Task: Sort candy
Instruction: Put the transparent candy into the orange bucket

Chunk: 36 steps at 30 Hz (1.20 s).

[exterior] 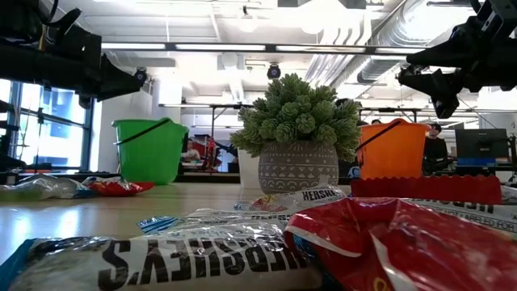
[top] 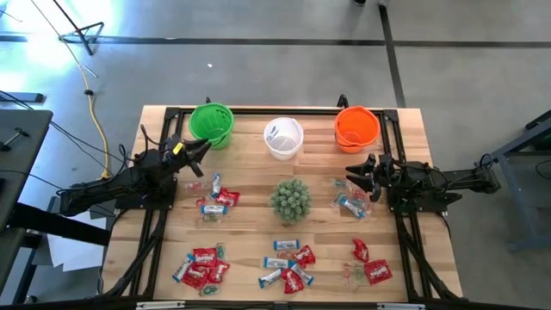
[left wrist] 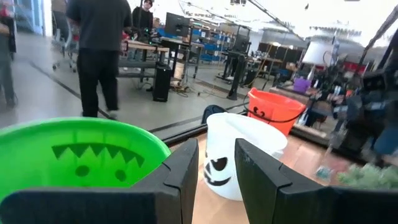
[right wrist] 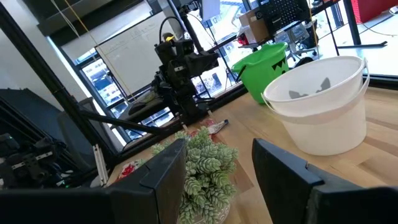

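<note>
Both arms hover empty, no sweet yet picked: left gripper [top: 203, 148] jaws narrowly parted at upper left, right gripper [top: 355, 169] wide; next, descend onto candy [top: 216, 200]

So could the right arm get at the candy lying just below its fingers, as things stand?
Probably yes. The right gripper hangs open above the table, and the small candy pile lies beside it with nothing between; the plant stands well off to the side.
</note>
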Tool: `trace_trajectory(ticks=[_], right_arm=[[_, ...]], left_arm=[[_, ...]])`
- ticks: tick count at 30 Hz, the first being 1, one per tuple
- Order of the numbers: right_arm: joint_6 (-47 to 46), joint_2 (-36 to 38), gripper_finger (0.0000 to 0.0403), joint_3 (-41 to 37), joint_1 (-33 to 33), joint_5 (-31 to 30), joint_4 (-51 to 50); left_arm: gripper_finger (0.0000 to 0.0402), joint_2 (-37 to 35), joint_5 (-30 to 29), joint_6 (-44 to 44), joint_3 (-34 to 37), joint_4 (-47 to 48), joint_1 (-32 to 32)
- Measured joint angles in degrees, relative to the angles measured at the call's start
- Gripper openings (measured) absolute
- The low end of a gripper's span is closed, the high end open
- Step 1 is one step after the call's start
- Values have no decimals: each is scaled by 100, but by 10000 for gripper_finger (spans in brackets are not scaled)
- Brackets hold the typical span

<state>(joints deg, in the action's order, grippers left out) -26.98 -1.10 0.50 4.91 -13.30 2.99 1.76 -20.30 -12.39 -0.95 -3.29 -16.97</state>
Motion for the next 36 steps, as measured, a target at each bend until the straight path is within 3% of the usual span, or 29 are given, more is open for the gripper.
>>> trace_trajectory(ticks=[10,14,36], right_arm=[[2,0,181,0,0,0,2],[0,0,181,1,0,0,-1],[1,0,181,1,0,1,2]], left_arm=[[92,0,151,-1702,0,-10,0],[92,2,-151,-2130,1,39,0],[92,0,-279,-2196,0,22,0]])
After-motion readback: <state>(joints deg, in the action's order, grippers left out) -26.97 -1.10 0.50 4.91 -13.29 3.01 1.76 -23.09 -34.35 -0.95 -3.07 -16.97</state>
